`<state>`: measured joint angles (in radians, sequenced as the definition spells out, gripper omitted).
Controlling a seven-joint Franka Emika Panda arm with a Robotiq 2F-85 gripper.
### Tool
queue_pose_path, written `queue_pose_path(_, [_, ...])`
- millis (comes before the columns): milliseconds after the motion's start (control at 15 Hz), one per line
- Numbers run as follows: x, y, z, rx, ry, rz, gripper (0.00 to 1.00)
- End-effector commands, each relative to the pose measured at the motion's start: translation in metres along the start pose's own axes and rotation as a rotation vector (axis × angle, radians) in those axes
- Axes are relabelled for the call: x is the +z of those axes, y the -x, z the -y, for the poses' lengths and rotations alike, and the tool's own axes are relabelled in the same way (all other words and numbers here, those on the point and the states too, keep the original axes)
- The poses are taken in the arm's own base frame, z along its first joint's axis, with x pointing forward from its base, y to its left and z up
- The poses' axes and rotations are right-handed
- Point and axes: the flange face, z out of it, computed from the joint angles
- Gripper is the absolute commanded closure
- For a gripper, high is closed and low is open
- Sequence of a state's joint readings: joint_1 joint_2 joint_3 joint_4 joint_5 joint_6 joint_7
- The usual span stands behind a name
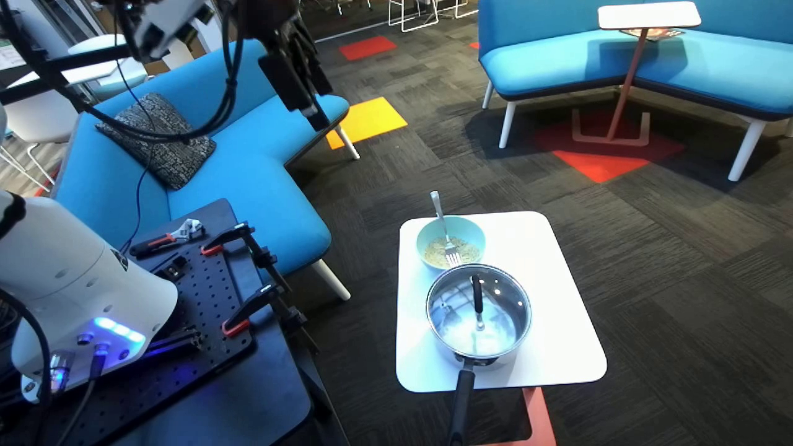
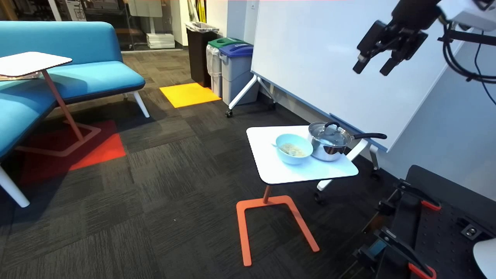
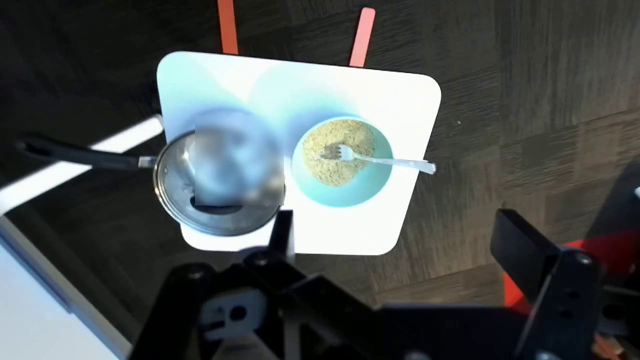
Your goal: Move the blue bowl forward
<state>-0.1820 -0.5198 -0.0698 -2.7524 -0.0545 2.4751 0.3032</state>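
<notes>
The claw hangs well above and apart from the surface, its two fingers spread wide, with nothing between them. The blue bowl stands upright on the surface; in an exterior view it sits near the far edge and the picture-left edge. A fork leans in it among pale grains, and in the wrist view the fork's upper end shows past the outline of the surface. Just beside the bowl is a pot with a glass lid; whether the two touch I cannot tell. The pot's black handle juts out over the opposite edge. In the wrist view, bare strips run above and below the bowl.
</notes>
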Motion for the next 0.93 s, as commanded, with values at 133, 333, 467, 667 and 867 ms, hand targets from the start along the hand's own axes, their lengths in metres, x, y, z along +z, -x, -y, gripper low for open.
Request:
queue_pose_path(133, [0.038, -0.001, 0.007, 0.09, 0.04, 0.064, 0.0])
queue_pose_path(333, [0.04, -0.005, 0.007, 0.105, 0.041, 0.068, 0.0])
queue_pose_path(467, [0.057, -0.022, -0.005, 0.281, 0.093, 0.062, 0.0])
queue_pose_path(667, [0.11, -0.028, -0.016, 0.452, 0.121, 0.07, 0.0])
queue_pose_path(867, [0.17, -0.018, -0.017, 0.624, 0.131, 0.13, 0.0])
